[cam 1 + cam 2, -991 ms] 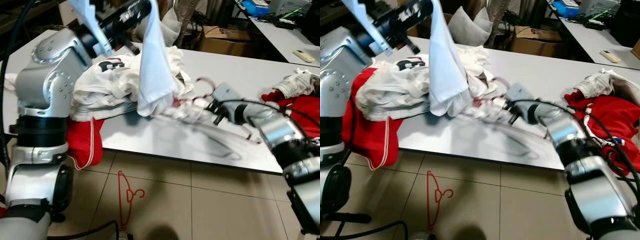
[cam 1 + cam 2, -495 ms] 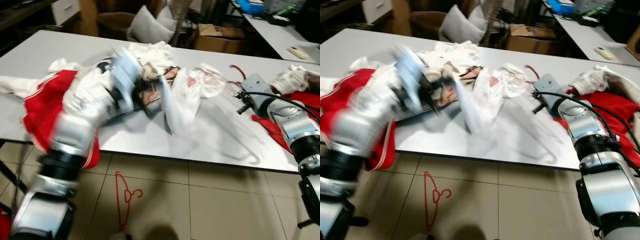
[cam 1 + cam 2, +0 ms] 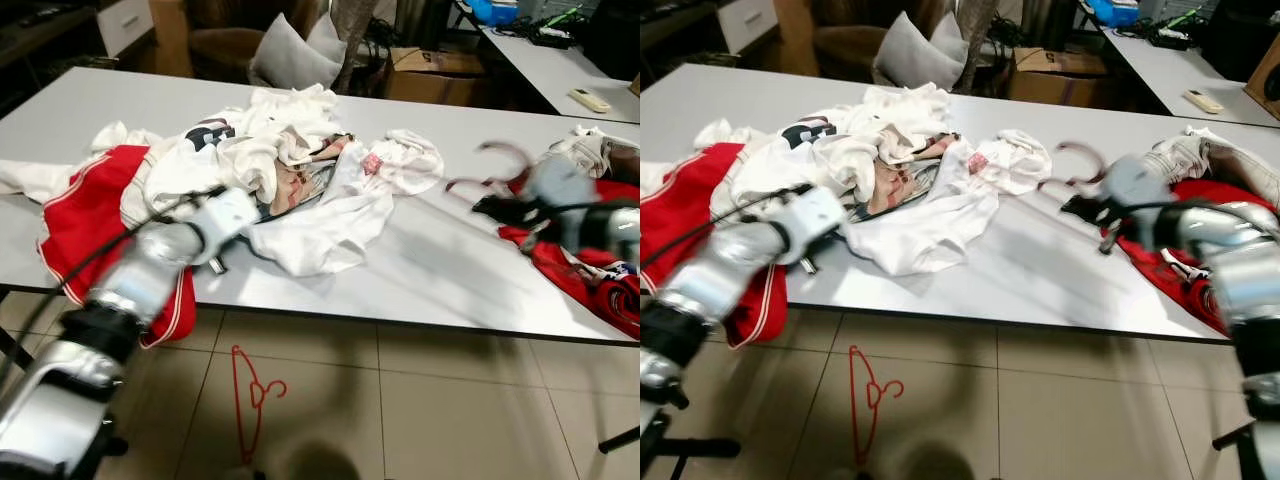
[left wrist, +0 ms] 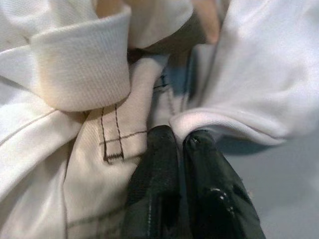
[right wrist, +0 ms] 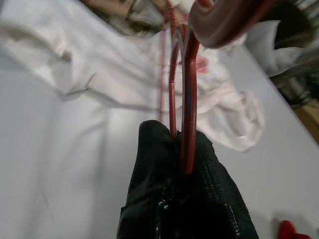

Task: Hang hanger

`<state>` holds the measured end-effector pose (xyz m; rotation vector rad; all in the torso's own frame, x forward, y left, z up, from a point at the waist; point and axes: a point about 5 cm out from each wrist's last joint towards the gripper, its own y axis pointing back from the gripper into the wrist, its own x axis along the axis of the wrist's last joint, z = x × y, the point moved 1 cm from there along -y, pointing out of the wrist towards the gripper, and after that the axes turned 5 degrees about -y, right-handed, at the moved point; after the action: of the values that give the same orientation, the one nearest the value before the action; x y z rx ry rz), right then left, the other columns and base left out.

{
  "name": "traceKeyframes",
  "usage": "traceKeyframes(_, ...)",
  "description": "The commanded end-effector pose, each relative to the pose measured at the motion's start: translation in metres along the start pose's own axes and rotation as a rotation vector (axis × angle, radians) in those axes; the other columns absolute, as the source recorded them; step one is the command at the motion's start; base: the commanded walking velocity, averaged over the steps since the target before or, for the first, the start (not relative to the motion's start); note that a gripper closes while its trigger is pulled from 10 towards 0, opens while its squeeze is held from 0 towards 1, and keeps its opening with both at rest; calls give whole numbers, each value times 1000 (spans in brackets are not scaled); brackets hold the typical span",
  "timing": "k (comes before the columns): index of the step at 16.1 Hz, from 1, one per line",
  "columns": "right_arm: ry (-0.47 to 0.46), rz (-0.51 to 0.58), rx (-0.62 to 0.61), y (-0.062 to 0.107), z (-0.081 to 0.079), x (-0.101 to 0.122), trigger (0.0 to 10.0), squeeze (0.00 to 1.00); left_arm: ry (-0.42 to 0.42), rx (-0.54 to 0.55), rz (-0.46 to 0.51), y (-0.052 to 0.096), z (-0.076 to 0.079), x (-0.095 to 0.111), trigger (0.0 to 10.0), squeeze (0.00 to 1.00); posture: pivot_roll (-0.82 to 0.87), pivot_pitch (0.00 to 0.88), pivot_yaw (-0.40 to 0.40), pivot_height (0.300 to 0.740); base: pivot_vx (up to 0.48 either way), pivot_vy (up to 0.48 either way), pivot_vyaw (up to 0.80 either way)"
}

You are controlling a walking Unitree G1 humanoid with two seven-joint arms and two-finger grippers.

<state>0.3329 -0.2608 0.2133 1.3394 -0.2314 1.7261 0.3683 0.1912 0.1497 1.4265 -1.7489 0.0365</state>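
Floor tiles nearest me have a thin red hanger on the floor (image 3: 250, 400) lying flat, just in front of the table's edge. Next up is the grey table (image 3: 440, 280), with a red garment (image 3: 95, 215) drooping over its front edge on the left.

Left gripper (image 4: 178, 142) is down at the edge of the white clothes pile (image 3: 300, 190). Its two black fingers (image 4: 154, 189) are pressed together with a hem of white cloth caught between the tips, going by the wrist cam.

Over on the right, the right gripper (image 5: 180, 144) is raised above the tabletop, blurry in the head views, and its fingers are clamped tight on the red wire hanger (image 3: 490, 165). The hanger's hook curls up above the gripper, clear of the pile. Beside that arm sits a second heap of red and white clothes (image 3: 1215, 175) at the table's right end.

Further back: a grey cushion (image 3: 290, 55), a cardboard box (image 3: 435, 75), and another desk (image 3: 540, 55) in the far corner.
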Motion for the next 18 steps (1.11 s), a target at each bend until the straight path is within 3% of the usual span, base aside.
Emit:
traceKeyframes(1,-60,14,-26,11,3,3,10000,0,52,-113,142,9,3,17,10000,1000,-152,0,-20,740,0,0,0)
traceKeyframes(2,-106,42,-38,15,-1,5,10000,0,90,-220,263,23,4,29,10000,1000,-152,0,-20,740,0,0,0)
traceKeyframes(4,-166,39,-32,15,-11,3,10000,0,180,-340,414,44,7,46,10000,1000,-140,0,-30,740,0,0,0)
traceKeyframes(6,-237,97,-83,12,-20,8,10000,0,250,-426,471,61,11,56,10000,1000,-139,0,-34,740,0,0,0)
traceKeyframes(7,-290,180,-143,9,-28,17,10000,0,347,-422,569,71,11,64,10000,1000,-145,0,-36,740,0,0,0)
traceKeyframes(8,-329,238,-224,7,-32,24,10000,0,410,-333,634,74,4,67,10000,1000,-148,0,-38,740,0,0,0)
traceKeyframes(10,-421,307,-320,4,-41,32,10000,0,480,-53,682,74,-12,65,10000,1000,-144,0,-46,740,0,0,0)
traceKeyframes(11,-480,339,-351,1,-48,33,10000,0,566,73,656,71,-14,60,10000,216,-144,0,-47,740,0,0,0)
traceKeyframes(12,-582,360,-443,-4,-58,29,10000,0,620,168,623,69,-5,54,10000,0,-145,0,-49,740,0,0,0)
traceKeyframes(13,-608,357,-461,-6,-63,27,10000,0,624,186,606,69,-1,52,10000,0,-144,0,-48,740,0,0,0)
traceKeyframes(15,-647,276,-515,-19,-95,16,10000,0,623,222,496,61,32,43,10000,0,-145,0,-52,740,0,-240,0)
traceKeyframes(18,-587,239,-542,-19,-113,8,10000,0,629,254,448,59,47,40,10000,0,-139,0,-55,740,0,-480,0)
